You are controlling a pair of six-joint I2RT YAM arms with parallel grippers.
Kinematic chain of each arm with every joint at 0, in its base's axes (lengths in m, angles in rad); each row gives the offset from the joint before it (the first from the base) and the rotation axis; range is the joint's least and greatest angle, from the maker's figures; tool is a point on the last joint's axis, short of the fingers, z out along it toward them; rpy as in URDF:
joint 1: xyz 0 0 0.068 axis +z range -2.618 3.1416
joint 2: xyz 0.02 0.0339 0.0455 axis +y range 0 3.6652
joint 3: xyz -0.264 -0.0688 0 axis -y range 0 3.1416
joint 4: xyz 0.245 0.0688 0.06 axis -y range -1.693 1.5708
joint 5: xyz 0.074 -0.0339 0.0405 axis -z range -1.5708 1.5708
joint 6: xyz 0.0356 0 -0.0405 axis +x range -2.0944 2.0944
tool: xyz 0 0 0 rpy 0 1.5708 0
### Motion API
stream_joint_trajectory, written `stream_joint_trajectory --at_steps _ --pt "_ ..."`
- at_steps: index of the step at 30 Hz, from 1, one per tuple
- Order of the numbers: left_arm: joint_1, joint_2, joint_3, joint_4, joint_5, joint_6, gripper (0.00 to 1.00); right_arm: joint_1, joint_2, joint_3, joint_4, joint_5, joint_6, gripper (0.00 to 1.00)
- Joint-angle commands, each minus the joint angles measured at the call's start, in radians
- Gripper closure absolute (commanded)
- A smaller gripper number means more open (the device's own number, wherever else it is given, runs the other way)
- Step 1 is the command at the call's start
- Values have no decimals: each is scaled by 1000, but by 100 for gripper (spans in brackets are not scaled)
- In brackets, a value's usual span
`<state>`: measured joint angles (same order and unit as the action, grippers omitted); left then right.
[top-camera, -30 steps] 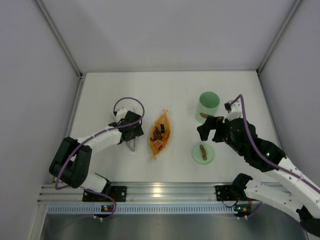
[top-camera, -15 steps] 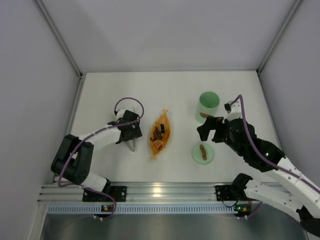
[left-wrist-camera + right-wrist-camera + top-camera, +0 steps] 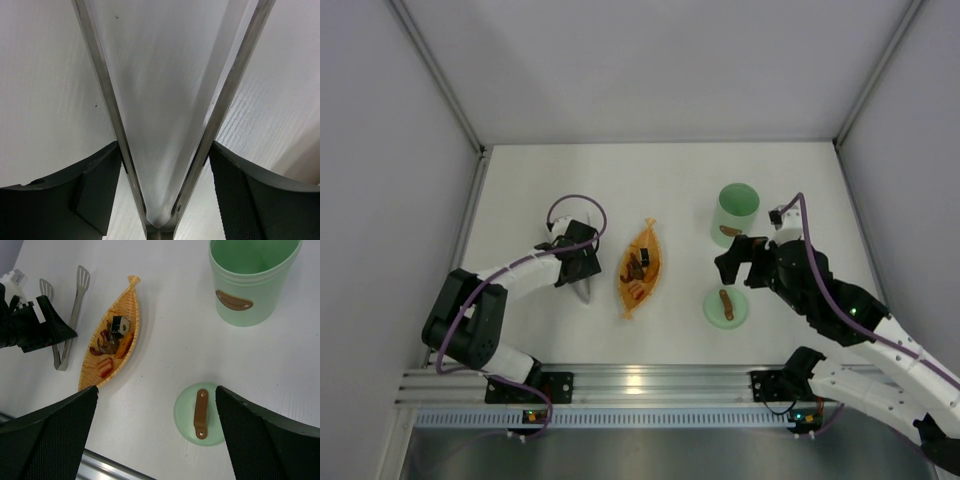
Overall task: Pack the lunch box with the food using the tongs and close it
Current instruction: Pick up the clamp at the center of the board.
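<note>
The left pincer [image 3: 165, 147] has narrowed over the last second from a wide gape. Its dark fingers [image 3: 65, 195] now press on the outer faces of both arms of the tongs [image 3: 108, 100], close to the hinge (the V runs away from the wrist camera, its joint at the bottom of that view). I read this as a grip just made rather than a firm, settled one. The tongs lie flat on the table [image 3: 540, 190], in the same spot as a second ago, left of the orange tray [image 3: 642, 268]; they have not been lifted. From above, the left arm has barely shifted in that time, apart from a small settling over the tool.

That means the first step, picking up the tool, is nearly done, and the lift comes next. The food [image 3: 112, 342] all lies in the tray (dark and reddish pieces, bunched near its middle), so no packing has begun.

Further right, the lunch box [image 3: 735, 212] stands upright and uncovered, with nothing inside as far as the right wrist view shows. Its lid [image 3: 726, 305] lies flat on the table, nearer the arms.

The right pincer [image 3: 156, 390] hangs spread wide and holding nothing, above the gap between tub and lid, where it was a second ago (seemingly waiting).
</note>
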<state>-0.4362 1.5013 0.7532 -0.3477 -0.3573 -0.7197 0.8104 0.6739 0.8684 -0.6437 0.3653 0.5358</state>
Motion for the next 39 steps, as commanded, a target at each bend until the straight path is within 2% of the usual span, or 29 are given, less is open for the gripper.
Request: stream_joint_trajectory --at_steps 1,6,9,12,24,39 --pt "-2 -21 -9 35 -2 -46 26 10 -13 0 18 14 12 1" --pt "-33 -35 -6 24 -31 -63 32 10 -22 -6 27 7 12 1" --pt "-55 -61 9 -7 -48 -64 41 10 -23 -6 27 4 12 0" --pt "-81 -105 37 -58 -80 -75 44 10 -27 -5 22 3 12 0" --pt "-171 -294 141 -255 -161 -92 44 10 -31 -5 26 -5 18 1" --pt "-300 -388 284 -430 -172 -83 50 10 -25 6 21 11 12 0"
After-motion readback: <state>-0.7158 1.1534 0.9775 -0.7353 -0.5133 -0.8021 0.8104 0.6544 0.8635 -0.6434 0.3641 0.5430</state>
